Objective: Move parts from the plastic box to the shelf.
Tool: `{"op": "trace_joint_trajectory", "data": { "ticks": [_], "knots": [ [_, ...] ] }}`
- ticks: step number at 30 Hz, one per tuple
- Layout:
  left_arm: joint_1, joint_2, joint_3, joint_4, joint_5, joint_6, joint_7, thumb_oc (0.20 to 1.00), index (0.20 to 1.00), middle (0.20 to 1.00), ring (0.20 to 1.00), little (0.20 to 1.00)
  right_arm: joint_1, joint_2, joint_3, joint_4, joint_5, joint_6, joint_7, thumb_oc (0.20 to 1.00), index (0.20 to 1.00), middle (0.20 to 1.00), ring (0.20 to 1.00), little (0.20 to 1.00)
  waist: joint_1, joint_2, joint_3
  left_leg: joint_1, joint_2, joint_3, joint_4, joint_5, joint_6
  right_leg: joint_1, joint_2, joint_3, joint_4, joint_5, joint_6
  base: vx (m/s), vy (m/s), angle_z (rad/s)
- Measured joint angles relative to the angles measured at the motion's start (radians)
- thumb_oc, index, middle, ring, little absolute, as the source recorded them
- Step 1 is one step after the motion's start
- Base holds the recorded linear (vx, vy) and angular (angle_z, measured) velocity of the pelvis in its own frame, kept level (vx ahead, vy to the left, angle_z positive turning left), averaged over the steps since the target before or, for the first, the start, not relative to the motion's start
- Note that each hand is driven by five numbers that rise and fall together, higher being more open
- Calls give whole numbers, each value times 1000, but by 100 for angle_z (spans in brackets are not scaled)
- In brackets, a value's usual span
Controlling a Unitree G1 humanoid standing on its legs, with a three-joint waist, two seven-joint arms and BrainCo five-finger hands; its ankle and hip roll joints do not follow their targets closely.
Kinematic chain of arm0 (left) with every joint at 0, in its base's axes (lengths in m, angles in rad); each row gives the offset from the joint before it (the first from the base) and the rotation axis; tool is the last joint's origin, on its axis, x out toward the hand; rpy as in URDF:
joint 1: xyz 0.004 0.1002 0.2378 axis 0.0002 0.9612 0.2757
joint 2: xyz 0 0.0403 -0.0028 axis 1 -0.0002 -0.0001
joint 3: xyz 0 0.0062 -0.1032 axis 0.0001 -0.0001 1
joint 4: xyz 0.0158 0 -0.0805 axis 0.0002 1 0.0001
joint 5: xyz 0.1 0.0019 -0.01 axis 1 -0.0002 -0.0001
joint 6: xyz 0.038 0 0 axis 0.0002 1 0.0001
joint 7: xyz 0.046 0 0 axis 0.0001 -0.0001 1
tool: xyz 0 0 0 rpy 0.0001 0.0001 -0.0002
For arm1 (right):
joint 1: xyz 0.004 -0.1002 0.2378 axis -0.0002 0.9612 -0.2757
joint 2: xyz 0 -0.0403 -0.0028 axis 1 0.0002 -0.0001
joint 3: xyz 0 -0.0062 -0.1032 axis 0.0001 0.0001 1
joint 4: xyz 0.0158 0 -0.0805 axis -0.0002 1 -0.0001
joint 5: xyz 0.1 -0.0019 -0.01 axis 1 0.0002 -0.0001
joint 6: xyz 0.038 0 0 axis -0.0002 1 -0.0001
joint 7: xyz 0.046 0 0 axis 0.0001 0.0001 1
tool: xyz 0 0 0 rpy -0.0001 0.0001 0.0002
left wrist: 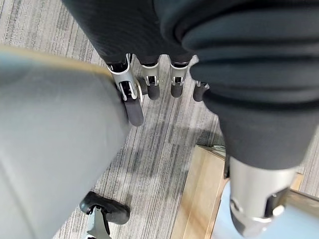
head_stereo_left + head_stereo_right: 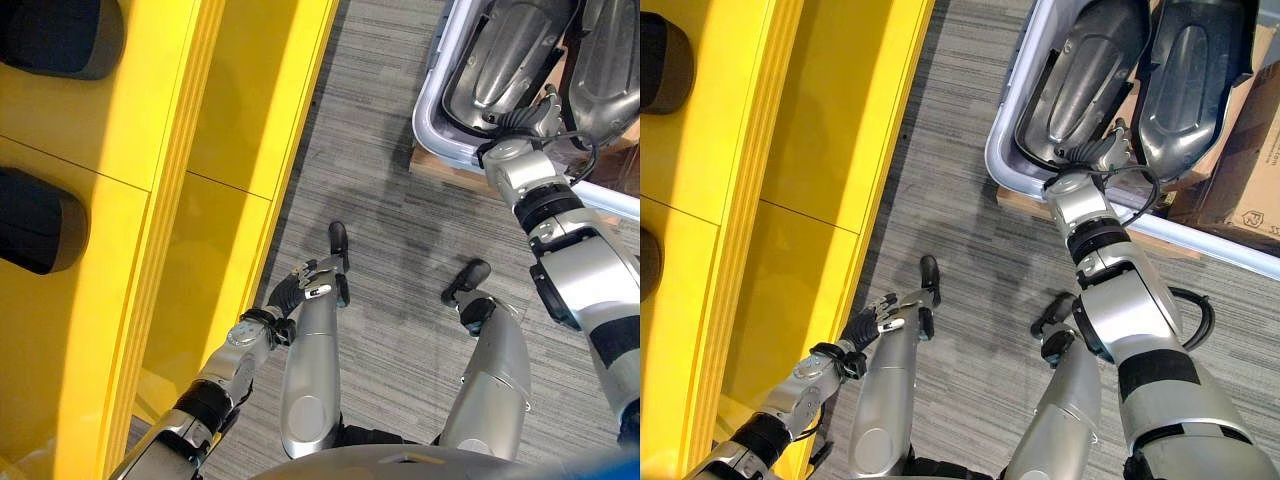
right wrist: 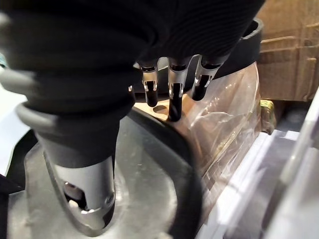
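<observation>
Parts (image 2: 1080, 80), grey moulded shells, stand in the plastic box (image 2: 1012, 170) on the floor. Right hand (image 2: 1102, 152) reaches into the box, fingers (image 3: 174, 94) spread at one part's rim. Left hand (image 2: 305, 283) hangs beside the yellow shelf (image 2: 150, 200), fingers relaxed, empty.

A grey striped carpet floor (image 2: 400, 240) is seen across the middle of the scene. A wooden pallet (image 2: 1015, 203) is laid on it at the right, its pale edge showing. Brown cardboard is at the far right, inside the plastic box.
</observation>
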Motion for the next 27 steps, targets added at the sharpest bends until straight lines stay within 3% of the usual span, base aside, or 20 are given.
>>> {"op": "trace_joint_trajectory", "data": {
  "ticks": [6, 7, 8, 13, 14, 15, 16, 18, 22, 27],
  "knots": [
    [0, 0, -10, -22, -1, -1, 2, 1000, 1000, 1000, 1000, 1000, -24, -24, -13, 27, 131, -14, -45, 1000, 1000, 1000, 1000, 1000, 25, 0, 0, -14, -8, -8, -24, 0, -1, -14, 0, -1, -10, 0, 4, -2, 10, 6],
    [0, 1, -14, -27, -1, -1, 13, 1000, 1000, 1000, 1000, 1000, -35, -26, -13, 30, 131, -14, -53, 476, 476, 476, 476, 476, 24, 0, 0, -18, -11, -9, -35, 0, -1, -19, 0, -2, -17, -1, 5, 0, 15, 5],
    [0, 0, -17, -30, -1, -4, 20, 1000, 1000, 1000, 1000, 1000, -40, -29, -13, 30, 131, -14, -61, 200, 200, 200, 200, 200, 25, 0, 0, -20, -14, -8, -42, 1, -2, -22, 0, -3, -22, -1, 6, 3, 26, 7],
    [-2, 1, -22, -29, -1, -16, 27, 1000, 1000, 1000, 1000, 1000, -55, -42, -14, 66, 132, 12, -103, 200, 200, 200, 200, 200, 25, 0, -5, -39, -19, -6, -48, -3, -15, -37, -3, -3, -31, -4, 21, 3, 10, 8],
    [-6, 0, -26, -31, -2, -27, 36, 1000, 1000, 1000, 1000, 1000, -54, -55, -11, 68, 130, 16, -106, 200, 200, 200, 200, 200, 26, -3, -12, -69, -30, -13, 26, -20, -10, -43, -6, -5, -43, -3, 22, 2, 10, -4],
    [-10, -4, -38, -25, -2, -26, 35, 1000, 1000, 1000, 1000, 1000, -49, -71, 2, 69, 127, 16, -105, 200, 200, 200, 200, 200, 43, 16, -25, -75, -22, -18, 148, -63, 7, -45, 5, -6, -44, 9, 42, 1, 13, -28],
    [-8, 1, -39, -25, -3, -16, 38, 1000, 1000, 1000, 1000, 1000, -51, -74, -6, 59, 129, 17, -98, 200, 200, 200, 200, 200, 39, 13, -36, -82, -32, -15, 127, -87, 21, -84, -1, 48, 109, -44, 37, -12, 17, -4],
    [1, 11, -37, -26, -4, -31, 42, 1000, 1000, 1000, 1000, 1000, -45, -92, -16, 46, 109, 25, -81, 200, 200, 200, 200, 200, 39, -9, -50, -111, -36, -21, 90, -45, 13, -48, -1, 7, 58, -69, 22, -14, 13, 26],
    [-3, 19, -37, -24, -4, -41, 46, 1000, 1000, 1000, 1000, 1000, -47, -92, -24, 29, 82, 3, -78, 200, 200, 200, 200, 200, 40, -24, -62, -142, -40, -26, 86, -39, 13, -84, -2, 10, 60, -68, 22, -10, -26, -1],
    [-13, 26, -37, -9, -3, -50, 64, 1000, 1000, 1000, 1000, 1000, -47, -92, -49, 18, 29, -80, -117, 200, 200, 200, 200, 200, 35, -41, -77, -182, -47, -25, 54, -37, 9, -138, -2, 11, 54, -68, 23, -12, -35, 2]
  ]
}}
